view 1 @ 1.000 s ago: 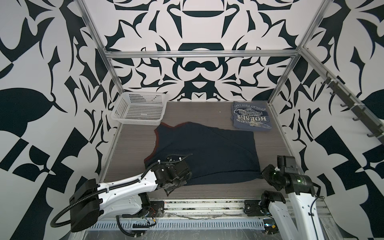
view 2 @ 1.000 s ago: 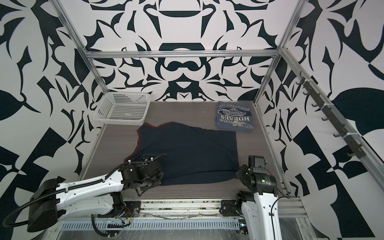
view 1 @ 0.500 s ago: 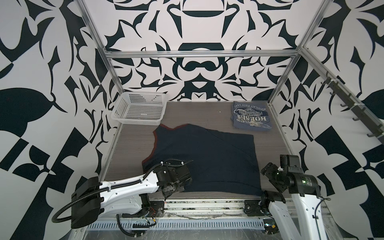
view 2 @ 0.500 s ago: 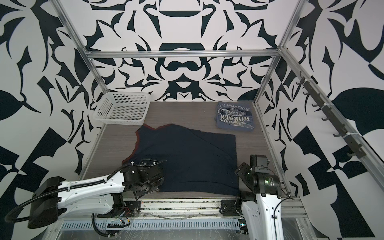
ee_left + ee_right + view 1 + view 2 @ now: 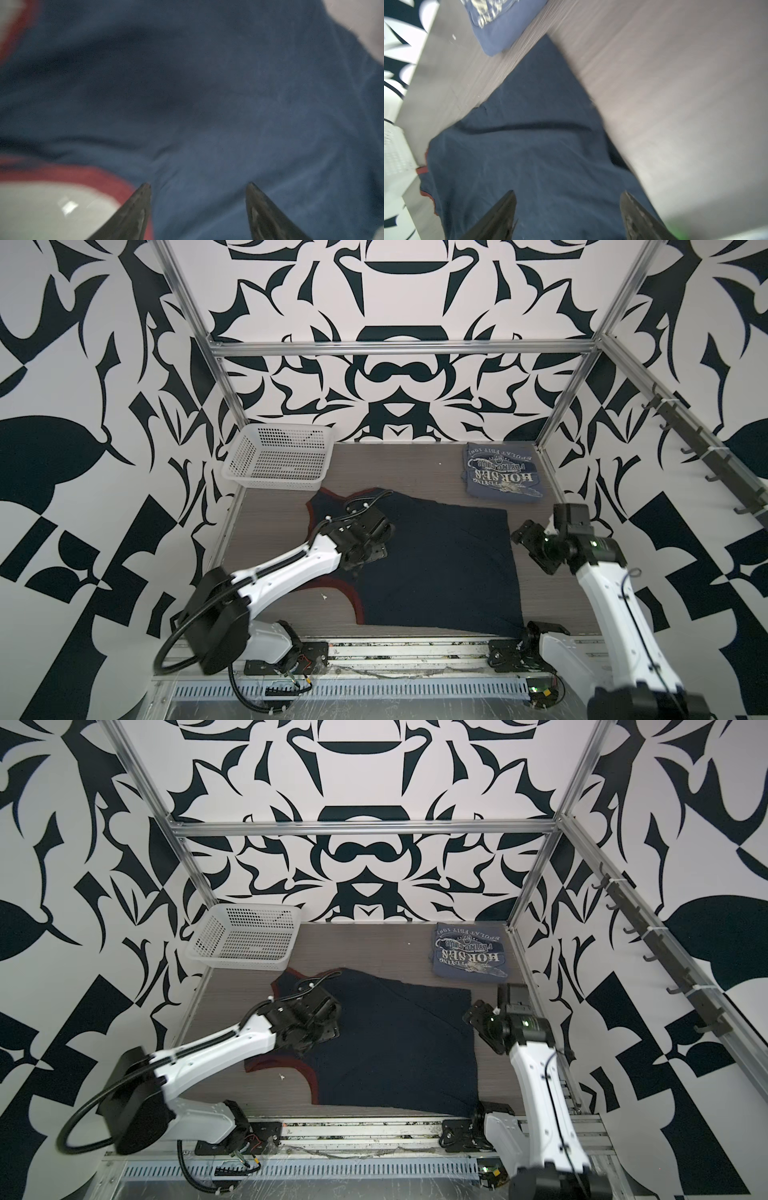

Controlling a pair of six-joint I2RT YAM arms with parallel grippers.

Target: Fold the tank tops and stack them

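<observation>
A grey wood-grain bench (image 5: 270, 531) fills the floor of a booth framed in aluminium bars (image 5: 399, 349). The booth's walls (image 5: 83, 364) carry a bold black-and-white pattern, and a rail of dark hooks (image 5: 706, 456) runs along the right side.

In the far left corner stands a white perforated plastic basket (image 5: 272, 485), its holed floor and sides in plain sight.

The slate grey-blue tank top with white print (image 5: 498, 477) lies folded, print up, in the far right corner. The dark navy tank top with red trim (image 5: 436, 564) lies spread flat mid-bench; its hem runs down the right side to the front edge and a strap ends just beside the basket.

The left claw (image 5: 198, 185) hangs over the navy cloth near the red-edged armhole, fingers apart and gripping nothing. The right claw (image 5: 569, 193) is likewise spread wide over the navy top's right edge.
</observation>
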